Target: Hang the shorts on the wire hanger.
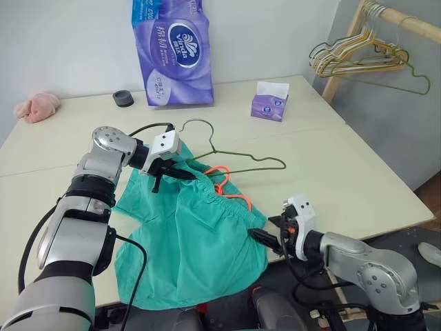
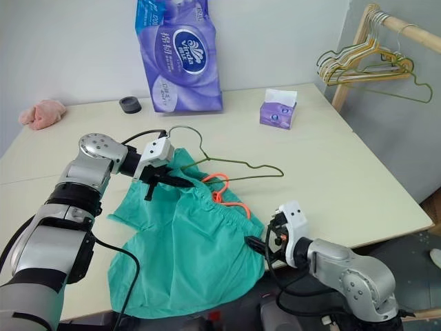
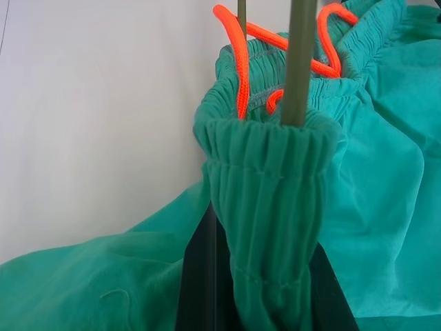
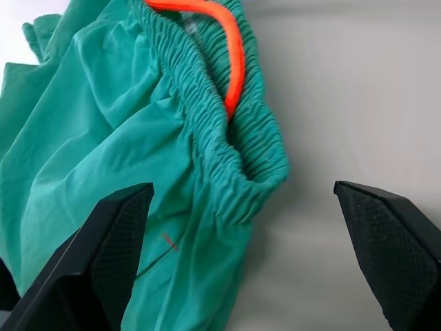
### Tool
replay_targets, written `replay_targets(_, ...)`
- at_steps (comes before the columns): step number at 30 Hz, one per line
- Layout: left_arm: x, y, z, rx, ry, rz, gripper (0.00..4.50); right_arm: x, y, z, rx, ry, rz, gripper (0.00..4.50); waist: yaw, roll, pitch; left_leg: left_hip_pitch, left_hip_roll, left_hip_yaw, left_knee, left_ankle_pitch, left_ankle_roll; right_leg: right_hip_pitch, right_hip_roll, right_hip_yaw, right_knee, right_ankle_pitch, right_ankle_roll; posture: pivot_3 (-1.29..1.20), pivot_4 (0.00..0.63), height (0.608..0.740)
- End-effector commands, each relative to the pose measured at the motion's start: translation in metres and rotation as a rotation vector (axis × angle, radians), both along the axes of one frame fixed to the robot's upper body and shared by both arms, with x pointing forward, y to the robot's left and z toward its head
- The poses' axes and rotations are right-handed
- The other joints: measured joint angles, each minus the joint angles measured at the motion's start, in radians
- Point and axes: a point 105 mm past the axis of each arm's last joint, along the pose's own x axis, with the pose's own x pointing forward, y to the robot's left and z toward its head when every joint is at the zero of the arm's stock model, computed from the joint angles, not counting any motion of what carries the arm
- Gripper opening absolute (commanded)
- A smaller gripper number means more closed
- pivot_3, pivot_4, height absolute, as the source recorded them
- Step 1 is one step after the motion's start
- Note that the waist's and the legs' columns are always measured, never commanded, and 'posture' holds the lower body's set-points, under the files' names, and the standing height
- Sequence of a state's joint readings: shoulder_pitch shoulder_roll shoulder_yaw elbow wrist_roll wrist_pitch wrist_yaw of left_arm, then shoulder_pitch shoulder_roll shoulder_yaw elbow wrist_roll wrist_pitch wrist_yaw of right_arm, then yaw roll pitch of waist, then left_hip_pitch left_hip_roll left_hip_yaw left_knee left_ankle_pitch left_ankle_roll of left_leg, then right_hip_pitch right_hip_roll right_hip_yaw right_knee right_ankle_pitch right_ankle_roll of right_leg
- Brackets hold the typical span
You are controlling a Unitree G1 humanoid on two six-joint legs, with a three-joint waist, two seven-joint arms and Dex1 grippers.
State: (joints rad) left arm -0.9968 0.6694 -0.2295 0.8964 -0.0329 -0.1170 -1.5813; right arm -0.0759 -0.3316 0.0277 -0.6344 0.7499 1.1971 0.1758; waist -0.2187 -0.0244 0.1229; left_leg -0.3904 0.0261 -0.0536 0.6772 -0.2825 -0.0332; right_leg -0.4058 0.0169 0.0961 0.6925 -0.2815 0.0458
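The left arm reaches forward with its elbow bent and its wrist turned inward toward the right, so the left end effector [image 1: 167, 176] points rightward and slightly down. Its two black fingers [image 3: 200, 283] are pressed together, pinching the gathered elastic waistband of the teal-green cloth shorts [image 1: 189, 241]. The right arm lies low with its forearm angled to the left. The right end effector [image 1: 265, 238] has its black fingers [image 4: 103, 255] spread wide apart, gripping nothing.
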Motion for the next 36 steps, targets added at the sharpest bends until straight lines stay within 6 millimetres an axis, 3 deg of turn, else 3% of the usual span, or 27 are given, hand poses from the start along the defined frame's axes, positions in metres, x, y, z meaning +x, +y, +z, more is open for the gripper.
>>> replay_targets(1,0.004,0.002,0.016,-0.019,-0.06,0.008,0.0,0.0,0.001,0.011,0.052,-0.028,-0.015,4.47,0.0,0.0,0.0,0.0,0.0,0.0,0.0,0.0,0.0,0.0,0.0,0.0,0.0,0.0,0.0,-0.21,0.091,0.74)
replay_targets(4,0.004,0.002,0.016,-0.019,-0.061,0.009,0.0,-0.003,0.012,0.012,0.106,-0.006,0.005,4.47,0.0,0.0,0.0,0.0,0.0,0.0,0.0,0.0,0.0,0.0,0.0,0.0,0.0,0.0,0.0,-0.21,0.091,0.74)
replay_targets(7,0.004,0.001,0.015,-0.02,-0.062,0.01,0.0,-0.006,0.027,0.005,0.114,0.027,0.034,3.89,-0.001,0.0,0.0,0.0,0.0,0.0,0.0,0.0,0.0,0.0,0.0,0.0,0.0,0.0,0.0,-0.22,0.089,0.74)
replay_targets(13,0.004,0.001,0.015,-0.021,-0.063,0.01,0.0,0.0,0.028,-0.001,0.059,0.017,0.008,1.94,-0.001,0.0,0.0,0.0,0.0,0.0,0.0,0.0,0.0,0.0,0.0,0.0,0.0,0.0,0.0,-0.21,0.088,0.74)
replay_targets(19,0.004,0.004,0.016,-0.025,-0.066,0.021,0.0,0.013,-0.003,0.003,-0.076,-0.065,-0.061,0.01,-0.001,0.0,0.0,0.0,0.0,0.0,0.0,0.0,0.0,0.0,0.0,0.0,0.0,0.0,0.0,-0.21,0.085,0.74)
replay_targets(21,0.004,0.004,0.017,-0.03,-0.064,0.023,0.0,0.015,-0.01,0.005,-0.105,-0.088,-0.072,0.01,-0.002,0.0,0.0,0.0,0.0,0.0,0.0,0.0,0.0,0.0,0.0,0.0,0.0,0.0,0.0,-0.21,0.085,0.74)
replay_targets(24,0.001,0.003,0.024,-0.076,-0.032,0.023,0.0,0.027,-0.044,0.021,-0.228,-0.181,-0.125,0.01,-0.002,0.0,0.0,0.0,0.0,0.0,0.0,0.0,0.0,0.0,0.0,0.0,0.0,0.0,0.0,-0.21,0.085,0.74)
replay_targets(28,-0.003,-0.002,0.044,-0.164,0.014,0.025,0.0,0.038,-0.075,0.041,-0.311,-0.254,-0.169,0.01,0.0,0.0,0.0,-0.001,-0.001,0.0,0.0,0.0,0.0,0.0,-0.001,0.0,-0.001,0.0,0.0,-0.22,0.088,0.74)
replay_targets(31,-0.01,-0.008,0.053,-0.19,0.039,0.002,0.0,0.044,-0.089,0.054,-0.355,-0.292,-0.177,0.01,-0.001,0.0,0.0,-0.001,0.0,0.0,0.0,0.0,0.0,0.0,0.0,0.0,0.0,0.0,0.0,-0.22,0.089,0.74)
replay_targets(36,-0.022,-0.011,0.05,-0.159,0.069,-0.037,0.0,0.048,-0.103,0.068,-0.413,-0.331,-0.163,0.01,-0.002,0.0,0.0,0.0,0.0,0.001,-0.001,0.0,0.0,0.0,0.0,0.001,0.0,0.0,0.0,-0.22,0.089,0.74)
